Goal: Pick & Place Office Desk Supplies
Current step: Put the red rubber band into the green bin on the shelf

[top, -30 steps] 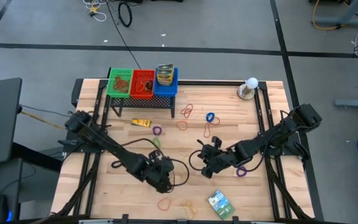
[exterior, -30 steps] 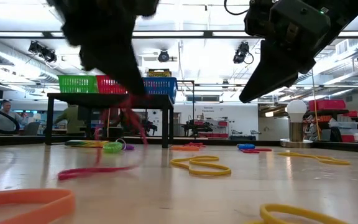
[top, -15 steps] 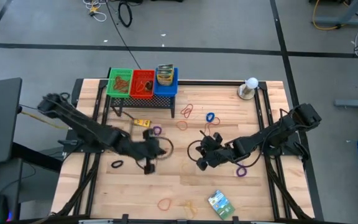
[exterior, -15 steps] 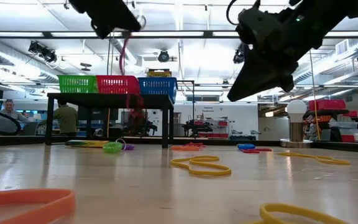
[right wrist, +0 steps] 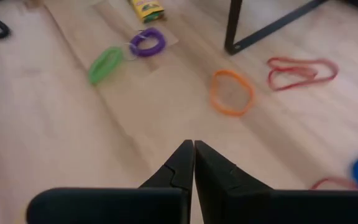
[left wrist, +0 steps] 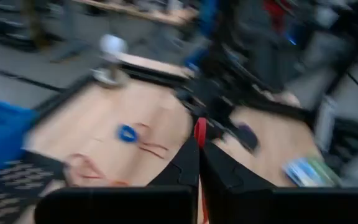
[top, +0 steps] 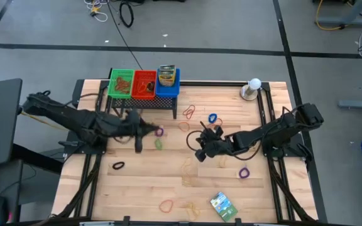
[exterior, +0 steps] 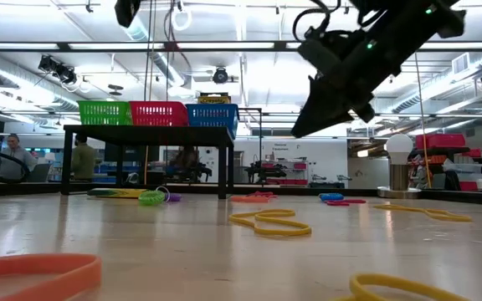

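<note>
Hovering left of centre in the high view, the left gripper [top: 138, 130] pinches a red rubber band [left wrist: 200, 130]; the right gripper [top: 200, 150], closed empty, hangs mid-worktop [top: 187, 182].

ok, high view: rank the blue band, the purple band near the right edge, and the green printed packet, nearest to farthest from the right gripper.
From the right gripper, shut near the table's middle:
1. Blue band, just beyond it toward the far edge.
2. Purple band, toward the right arm's side, slightly nearer the front edge.
3. Green printed packet, by the front edge.
</note>
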You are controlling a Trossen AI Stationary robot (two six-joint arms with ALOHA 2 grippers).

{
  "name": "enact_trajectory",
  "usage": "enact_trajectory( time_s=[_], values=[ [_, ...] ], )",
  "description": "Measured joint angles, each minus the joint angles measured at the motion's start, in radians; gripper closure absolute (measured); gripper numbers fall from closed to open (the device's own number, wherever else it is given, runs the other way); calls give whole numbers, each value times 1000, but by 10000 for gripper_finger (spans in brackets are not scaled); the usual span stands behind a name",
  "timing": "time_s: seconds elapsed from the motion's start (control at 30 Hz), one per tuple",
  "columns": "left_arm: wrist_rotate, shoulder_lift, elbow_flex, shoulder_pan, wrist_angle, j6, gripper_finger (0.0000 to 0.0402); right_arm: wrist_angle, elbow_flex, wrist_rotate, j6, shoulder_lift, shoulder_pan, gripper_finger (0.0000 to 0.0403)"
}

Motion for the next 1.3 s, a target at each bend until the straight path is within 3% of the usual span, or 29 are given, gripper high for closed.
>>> enact_trajectory(
  time_s=[0.23,0.37,0.57,0.73,0.93,1.1,1.3],
  values=[
    [-236,-71,44,166,-16,-9,396,16,0,-73,-209,0,-91,385],
    [-269,-96,87,318,-47,39,396,20,0,-144,-328,0,-132,385],
    [-264,-152,116,604,-179,112,396,32,0,-161,-329,0,-171,385],
    [-81,-160,117,916,-296,144,396,67,0,-146,-267,0,-182,385],
    [255,-130,38,1214,-227,195,396,85,0,-108,-241,0,-181,385],
    [381,-114,-18,1326,-232,175,396,87,0,-108,-240,0,-181,385],
    [408,-91,22,1340,-307,138,358,88,0,-108,-243,0,-186,385]
  ],
)
